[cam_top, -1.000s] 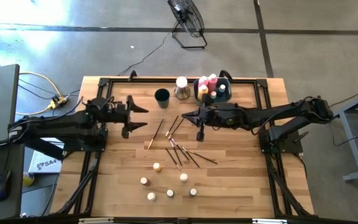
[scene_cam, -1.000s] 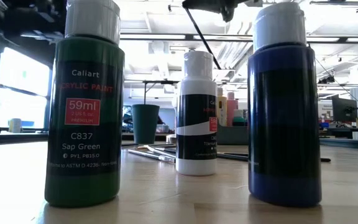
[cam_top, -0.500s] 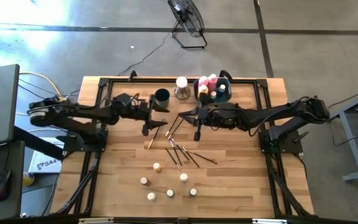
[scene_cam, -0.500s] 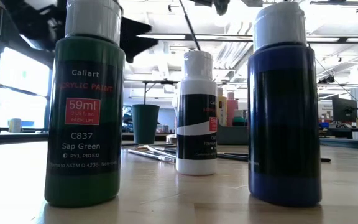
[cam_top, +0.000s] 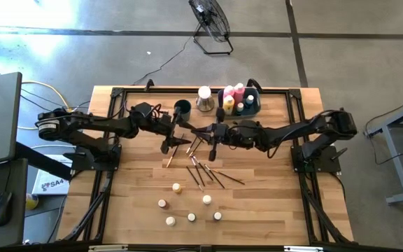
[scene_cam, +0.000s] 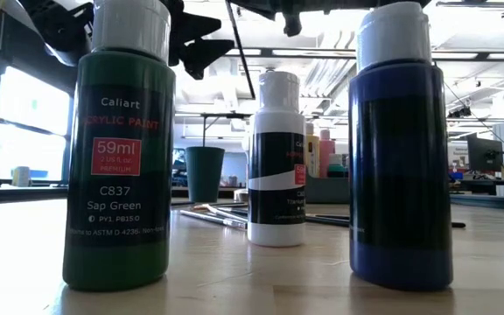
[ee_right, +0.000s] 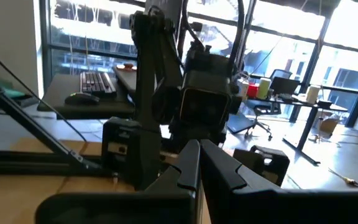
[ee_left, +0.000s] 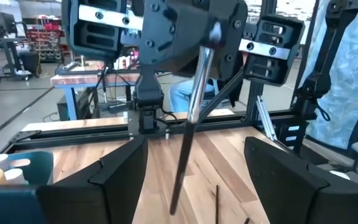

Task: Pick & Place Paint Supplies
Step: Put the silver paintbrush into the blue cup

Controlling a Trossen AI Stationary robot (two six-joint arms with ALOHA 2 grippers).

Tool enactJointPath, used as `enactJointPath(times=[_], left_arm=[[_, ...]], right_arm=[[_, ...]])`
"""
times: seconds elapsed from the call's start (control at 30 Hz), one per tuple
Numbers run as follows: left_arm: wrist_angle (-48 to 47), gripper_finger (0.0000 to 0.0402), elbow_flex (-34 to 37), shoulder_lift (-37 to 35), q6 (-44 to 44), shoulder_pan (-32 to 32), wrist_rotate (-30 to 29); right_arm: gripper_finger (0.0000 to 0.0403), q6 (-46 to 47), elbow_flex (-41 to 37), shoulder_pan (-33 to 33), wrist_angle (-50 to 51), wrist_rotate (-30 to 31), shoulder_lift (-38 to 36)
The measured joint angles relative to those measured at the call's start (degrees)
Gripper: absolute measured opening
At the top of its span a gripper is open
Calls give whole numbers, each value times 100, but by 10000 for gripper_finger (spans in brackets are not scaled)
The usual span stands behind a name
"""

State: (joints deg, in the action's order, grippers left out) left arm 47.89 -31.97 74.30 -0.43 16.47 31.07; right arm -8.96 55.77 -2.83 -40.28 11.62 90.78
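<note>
My right gripper [cam_top: 213,133] is shut on a thin dark-handled brush [ee_left: 188,130] above the table's middle. The brush hangs below it, clear of the wood. My left gripper [cam_top: 186,134] stands open and level just to the brush's left, facing the right gripper and touching nothing. More brushes [cam_top: 203,169] lie scattered on the table. Several white-capped paint bottles [cam_top: 187,203] stand near the front edge; in the low view they are green [scene_cam: 119,166], white [scene_cam: 276,162] and blue [scene_cam: 401,157]. My right gripper pinches the brush's upper end, at the silver ferrule [ee_left: 202,62], between its two shut fingers. The fingers come level from the table's right and lie across the brush. The brush hangs slanted below them, dark handle end [ee_left: 174,202] down, lifted clear of the table.
A grey-blue bin [cam_top: 252,105] with pink and yellow bottles stands at the far edge, right of centre. A dark round cup [cam_top: 182,108] and a white-topped container [cam_top: 204,98] stand beside it. The black frame rail [cam_top: 201,89] runs along the far edge.
My left gripper has gone toward the table's right, up to the hanging brush, staying open. My right gripper has shifted toward the table's left with the brush, which still hangs clear of the table.
</note>
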Motion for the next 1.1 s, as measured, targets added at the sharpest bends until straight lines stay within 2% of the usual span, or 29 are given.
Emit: enactJointPath(times=[0.57,1.1], left_arm=[[3,264,-2,0,478,0,-24],[3,264,-2,0,492,2,-76]], right_arm=[[3,253,0,0,-201,43,146],[3,314,0,-17,-353,23,212]])
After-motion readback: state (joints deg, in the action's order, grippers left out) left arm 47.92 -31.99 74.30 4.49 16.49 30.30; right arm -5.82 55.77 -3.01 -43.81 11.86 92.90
